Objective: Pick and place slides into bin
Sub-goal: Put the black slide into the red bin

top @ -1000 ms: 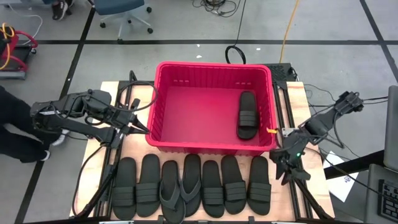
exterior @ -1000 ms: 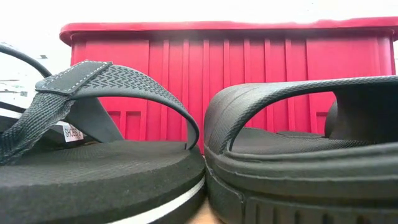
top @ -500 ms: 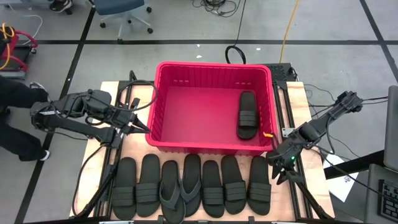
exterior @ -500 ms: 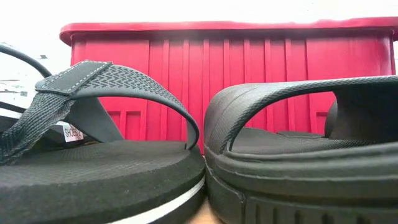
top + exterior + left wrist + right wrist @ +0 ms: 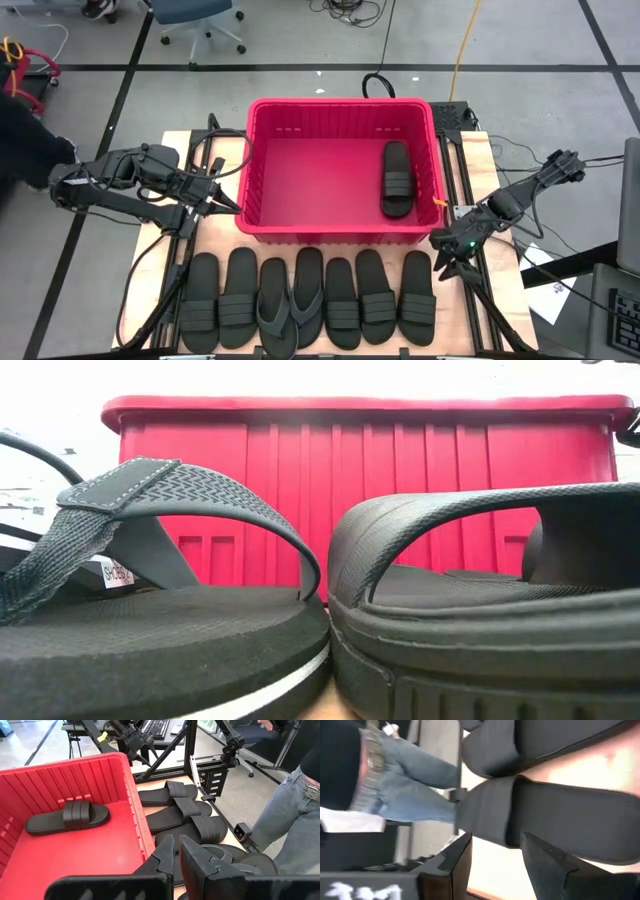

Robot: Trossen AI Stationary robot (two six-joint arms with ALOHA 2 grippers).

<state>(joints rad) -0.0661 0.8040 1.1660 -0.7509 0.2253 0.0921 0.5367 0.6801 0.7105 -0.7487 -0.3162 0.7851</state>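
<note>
High view: right gripper (image 5: 443, 262) fingers apart above rightmost slide (image 5: 416, 290); left gripper (image 5: 228, 205) fingers together.

Eight slides (image 5: 310, 300) (one inside), one bin (image 5: 342, 104).

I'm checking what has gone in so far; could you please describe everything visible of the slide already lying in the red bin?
The slide is black and looks like rubber, with one wide ribbed strap across its middle. It lies flat, sole down and strap up, on the floor of the bin, lengthwise close to the wall on the right arm's side. Only the floor visibly touches it; neither gripper is near.
</note>
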